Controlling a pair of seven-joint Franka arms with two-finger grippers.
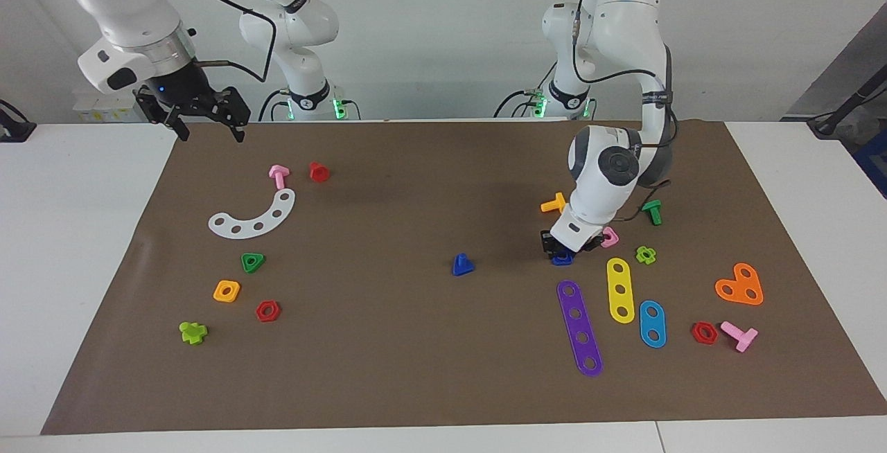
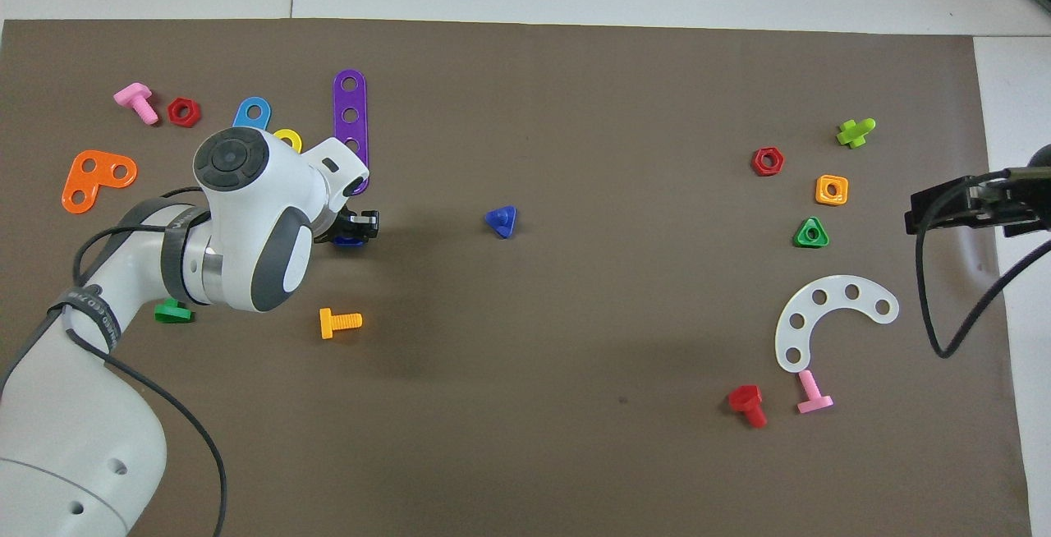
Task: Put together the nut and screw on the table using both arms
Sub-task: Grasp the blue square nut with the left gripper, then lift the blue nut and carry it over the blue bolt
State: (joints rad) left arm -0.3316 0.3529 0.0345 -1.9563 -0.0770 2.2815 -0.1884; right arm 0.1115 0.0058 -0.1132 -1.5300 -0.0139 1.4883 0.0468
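- My left gripper point(image 1: 563, 251) is down on the mat point(image 1: 416, 384), clenched on the dark-blue nut point(image 1: 562, 258); this is the pick-up step.
- The dark-blue screw point(image 1: 462, 264) lies alone mid-mat, at nine o'clock from the nut in the facing view, well apart from it.
- My right gripper point(image 1: 202, 120) hangs released over the mat's edge at the right arm's end of the bench point(image 1: 69, 231), waiting.
- Next, I judge, I must lift the nut straight up, and the right arm must fetch the screw.
- Tight room: the pink square nut point(image 1: 610, 236) sits at two o'clock, just beside my gripper, and the purple strip point(image 1: 580, 328) near at six. Toward the screw the mat is bare.
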